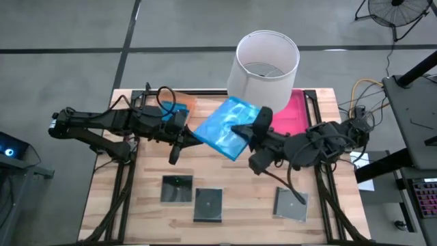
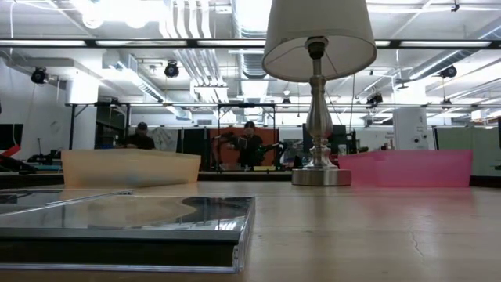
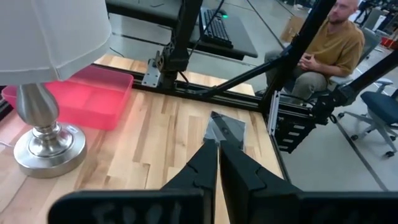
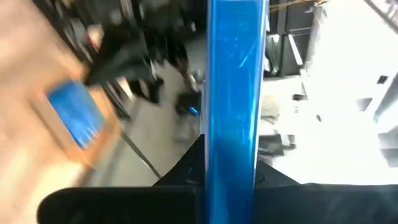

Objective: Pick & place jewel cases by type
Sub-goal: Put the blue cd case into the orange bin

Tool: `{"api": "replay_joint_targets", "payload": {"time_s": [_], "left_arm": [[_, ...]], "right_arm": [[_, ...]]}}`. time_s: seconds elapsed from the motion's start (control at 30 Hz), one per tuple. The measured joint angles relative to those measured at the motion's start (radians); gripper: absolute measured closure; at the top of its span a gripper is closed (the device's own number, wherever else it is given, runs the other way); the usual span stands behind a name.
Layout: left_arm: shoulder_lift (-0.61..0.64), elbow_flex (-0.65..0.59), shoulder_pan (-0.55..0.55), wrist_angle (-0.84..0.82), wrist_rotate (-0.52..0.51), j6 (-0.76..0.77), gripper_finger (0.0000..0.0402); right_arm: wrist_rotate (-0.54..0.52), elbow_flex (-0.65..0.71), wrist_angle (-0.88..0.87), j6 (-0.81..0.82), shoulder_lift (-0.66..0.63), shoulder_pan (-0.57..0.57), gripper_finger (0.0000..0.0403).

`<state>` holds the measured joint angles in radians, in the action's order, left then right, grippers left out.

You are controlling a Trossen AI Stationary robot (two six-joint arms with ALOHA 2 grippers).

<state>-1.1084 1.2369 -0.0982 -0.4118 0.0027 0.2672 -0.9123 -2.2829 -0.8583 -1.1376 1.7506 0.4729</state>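
A bright blue jewel case hangs in the air over the table's middle, held by my right gripper, which reaches in from the right. A second blue case lies flat in the translucent orange tray at the far left. Three dark grey square cases lie flat along the near side. My left gripper is shut and hovers left of the held case, touching nothing. In the left wrist view, beyond my left gripper, one grey case shows. My right gripper is shut on the blue jewel case, pinching its flat faces between the two fingers at the edge nearest the arm. The fingers come level from the table's right. The case is lifted clear and tilted, standing out past the fingertips toward the left.
A lamp with a white shade stands at the far middle, its metal base between the trays. The pink tray sits far right, behind the right arm. A person sits beyond the table's right side. Bare wood lies between the grey cases.
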Motion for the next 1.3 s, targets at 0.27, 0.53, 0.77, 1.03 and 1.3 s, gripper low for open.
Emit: {"api": "replay_joint_targets", "payload": {"time_s": [0.27, 0.53, 0.77, 1.03, 1.3], "left_arm": [[0.000, 0.000, 0.000, 0.003, -0.005, 0.001, 0.0402], [0.000, 0.000, 0.000, 0.035, -0.005, 0.001, 0.0402], [-0.001, 0.000, 0.000, 0.043, -0.005, -0.001, 0.0402], [-0.002, 0.000, 0.000, 0.045, -0.005, -0.004, 0.0402], [-0.002, 0.000, 0.000, 0.045, -0.004, -0.005, 0.0402]], "right_arm": [[-0.058, -0.004, 0.050, 0.102, -0.005, 0.000, 0.0390], [0.008, -0.070, 0.110, 0.611, -0.048, 0.000, 0.0390], [0.479, -0.070, 0.159, 0.925, -0.137, -0.014, 0.0390], [0.935, -0.070, 0.216, 0.983, -0.168, -0.015, 0.0391], [1.591, -0.070, 0.269, 0.963, -0.165, -0.013, 0.0391]]}}
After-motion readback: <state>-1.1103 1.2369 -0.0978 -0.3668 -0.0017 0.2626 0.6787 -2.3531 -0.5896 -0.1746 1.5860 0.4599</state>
